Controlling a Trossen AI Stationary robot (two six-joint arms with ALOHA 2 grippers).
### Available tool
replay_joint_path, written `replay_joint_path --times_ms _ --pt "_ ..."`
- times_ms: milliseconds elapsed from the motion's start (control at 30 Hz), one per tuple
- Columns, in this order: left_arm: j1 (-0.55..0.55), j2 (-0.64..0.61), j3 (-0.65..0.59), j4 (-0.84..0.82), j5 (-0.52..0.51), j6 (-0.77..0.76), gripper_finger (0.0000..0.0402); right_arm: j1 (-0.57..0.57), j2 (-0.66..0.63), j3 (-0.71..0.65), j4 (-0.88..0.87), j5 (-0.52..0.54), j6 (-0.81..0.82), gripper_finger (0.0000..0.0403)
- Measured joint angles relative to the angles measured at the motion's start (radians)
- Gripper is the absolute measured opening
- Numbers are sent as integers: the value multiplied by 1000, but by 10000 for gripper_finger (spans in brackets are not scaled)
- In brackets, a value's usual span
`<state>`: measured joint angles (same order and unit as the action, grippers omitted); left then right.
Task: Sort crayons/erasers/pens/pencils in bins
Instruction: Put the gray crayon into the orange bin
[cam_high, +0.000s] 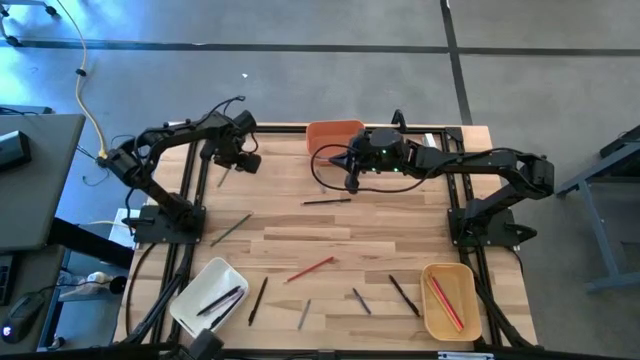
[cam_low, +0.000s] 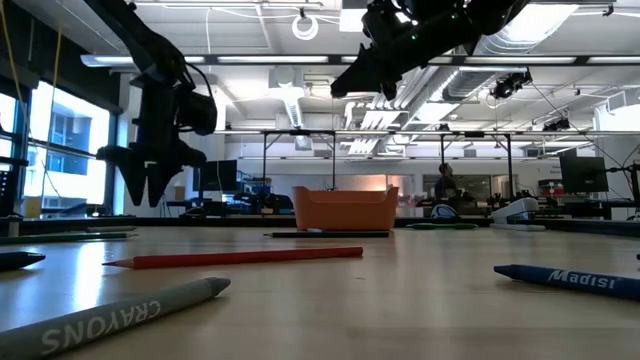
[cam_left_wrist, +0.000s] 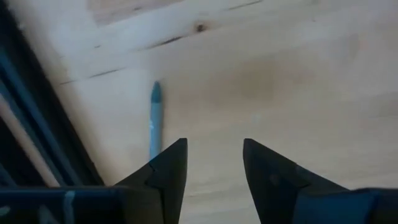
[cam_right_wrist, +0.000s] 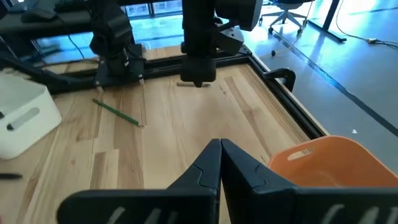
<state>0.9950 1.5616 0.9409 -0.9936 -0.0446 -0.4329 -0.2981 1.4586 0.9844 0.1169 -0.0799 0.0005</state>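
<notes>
My left gripper (cam_left_wrist: 214, 155) points down over the table's far left, open, with bare wood between its fingers; in the low view it (cam_low: 148, 190) hangs just above the table. A blue-grey stick (cam_left_wrist: 154, 118) lies flat just outside one finger. My right gripper (cam_right_wrist: 221, 149) is shut on nothing and hovers beside the orange bin (cam_high: 335, 135) at the far middle. The white bin (cam_high: 208, 295) at the near left holds dark sticks. The tan-yellow bin (cam_high: 448, 300) at the near right holds red sticks. Loose sticks lie between them: a red pencil (cam_high: 310, 268), a green pencil (cam_high: 230, 230) and a black stick (cam_high: 325, 201).
Near the low camera lie a grey crayon (cam_low: 110, 315), the red pencil (cam_low: 235, 257) and a blue crayon (cam_low: 570, 278). More short dark sticks (cam_high: 360, 300) lie along the near edge. Black frame rails (cam_high: 195, 190) run along the table's left and right sides.
</notes>
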Motion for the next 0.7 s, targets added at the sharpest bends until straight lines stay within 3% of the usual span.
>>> replay_joint_path --times_ms 133,300,567,700 --pt "-78 0 1 -49 -7 -62 137 -9 -8 0 -22 -4 -46 2" --pt "-192 -10 0 -148 -109 -99 101 -62 -44 0 -64 -75 -82 2" --pt "-120 -10 -66 -76 -94 -232 9 -142 -102 0 -144 -165 -162 2" --pt "-98 -10 -97 -67 -164 -350 7 -162 -120 0 -177 -167 -185 2"
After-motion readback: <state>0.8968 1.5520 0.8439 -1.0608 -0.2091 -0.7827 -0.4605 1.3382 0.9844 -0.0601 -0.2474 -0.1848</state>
